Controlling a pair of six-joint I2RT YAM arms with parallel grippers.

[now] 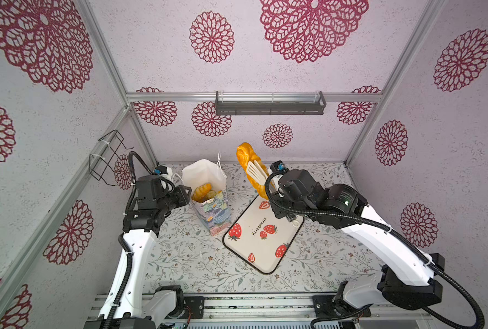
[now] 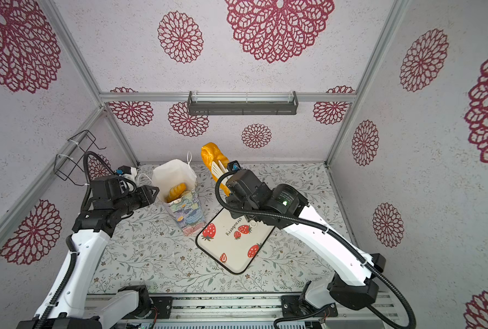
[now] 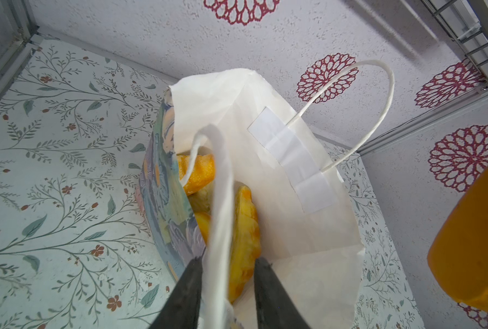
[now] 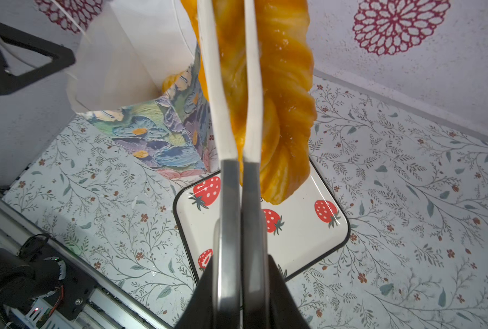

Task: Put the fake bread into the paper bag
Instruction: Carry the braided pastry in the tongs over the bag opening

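Your right gripper [image 4: 241, 265] is squeezing the white tongs [image 4: 231, 85] shut, and they're pinching the long twisted loaf [image 1: 248, 165] upright at frame centre, just right of the paper bag [image 1: 208, 210]. Your left gripper [image 3: 227, 265], jaws partly open, is straddling the bag's rim, likely steadying its mouth.

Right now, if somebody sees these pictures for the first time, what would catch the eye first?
The long twisted loaf, glossy orange, hangs in the air, clamped in white tongs that the right pincer holds above the strawberry tray. Beside it stands the paper bag, mouth open, with more fake bread inside.
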